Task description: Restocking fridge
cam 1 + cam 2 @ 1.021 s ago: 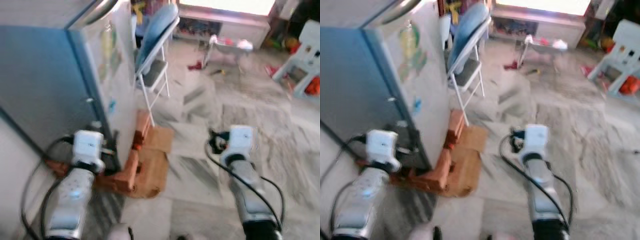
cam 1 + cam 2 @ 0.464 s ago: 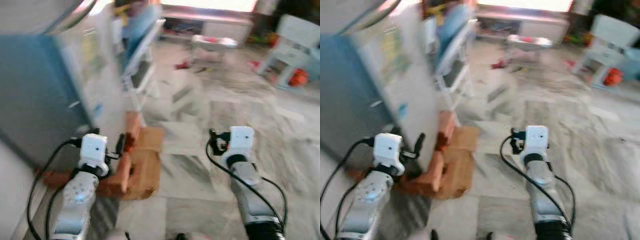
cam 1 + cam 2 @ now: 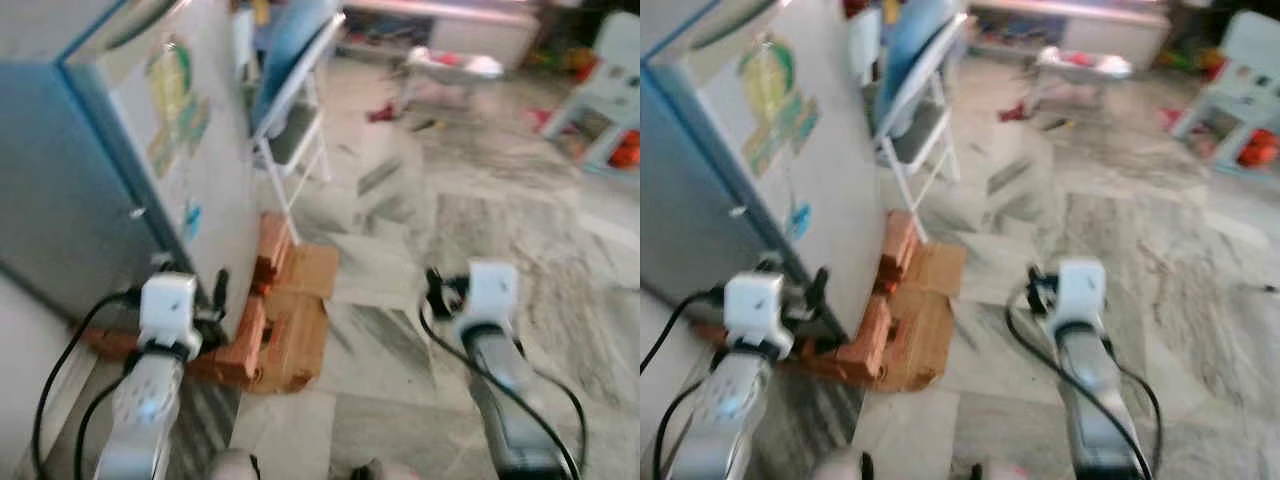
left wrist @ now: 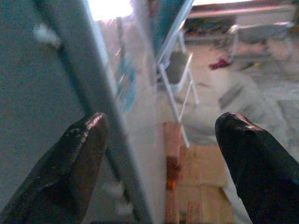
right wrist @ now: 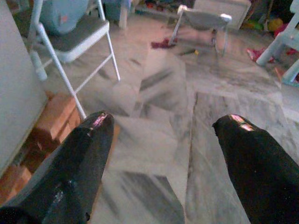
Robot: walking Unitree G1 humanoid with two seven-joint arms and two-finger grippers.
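Two grippers up in front of us, both w/ fingers spread wide and holding nothing. Left gripper (image 4: 159,154) sits right by the fridge (image 3: 90,190) at its lower front corner, fridge door shut w/ stickers on the front. Right gripper (image 5: 163,154) hangs over bare marble floor (image 3: 480,220). Fridge base rests on bricks (image 3: 245,340) and cardboard (image 3: 305,330). Folding chair (image 3: 295,110) just beyond it. Pics are blurry btw.

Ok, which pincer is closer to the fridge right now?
The left. The left pincer is open at the fridge's lower corner, by the bricks. The right pincer, also open, is out over the marble floor, well clear of it.
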